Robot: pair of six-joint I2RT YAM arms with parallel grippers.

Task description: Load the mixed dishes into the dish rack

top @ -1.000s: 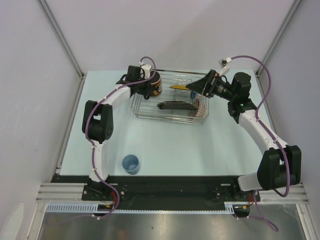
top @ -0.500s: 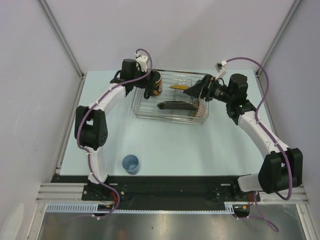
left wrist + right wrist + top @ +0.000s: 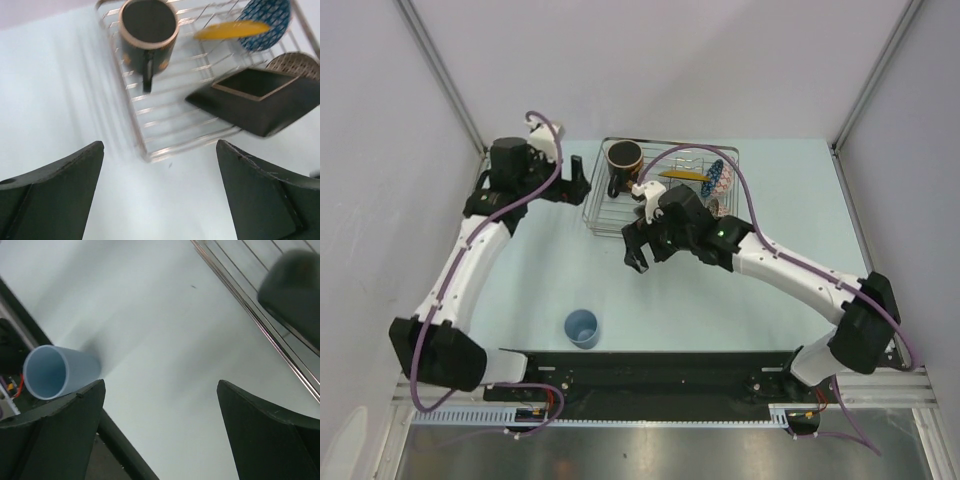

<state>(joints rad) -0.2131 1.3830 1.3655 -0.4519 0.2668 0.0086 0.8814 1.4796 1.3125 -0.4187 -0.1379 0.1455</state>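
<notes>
Standing just left of the dish rack (image 3: 605, 212), the left gripper (image 3: 577, 176) has backed away from the mug (image 3: 623, 160), which it clasped a second ago at the rack's far-left corner. Its jaws are now spread wide and hold nothing. The right gripper (image 3: 638, 252) has likewise left the rack's right end. The right arm (image 3: 780, 265) now reaches across the near side of the rack, and the gripper hangs over the table (image 3: 740, 320) just off the rack's near-left corner, with its jaws fully apart, empty and touching nothing.

The light-blue cup (image 3: 582, 327) stands upright where it stood before, near the table's front edge and well apart from the rack. In the right wrist view it appears beside one finger, mouth open to the camera.

Rack contents:
- The mug stands upright in the far-left corner, its handle turned toward the near side.
- The yellow plate (image 3: 232, 30) stands on edge along the far side.
- The blue-patterned bowl (image 3: 265, 22) is tipped on its rim at the far-right corner.
- The pinkish-beige bowl (image 3: 295, 62) sits just beside it at the right end and is only partly in view.
- The dark square plate (image 3: 255, 100) lies tilted in the near-right part. In the overhead view the right arm largely covers it.
</notes>
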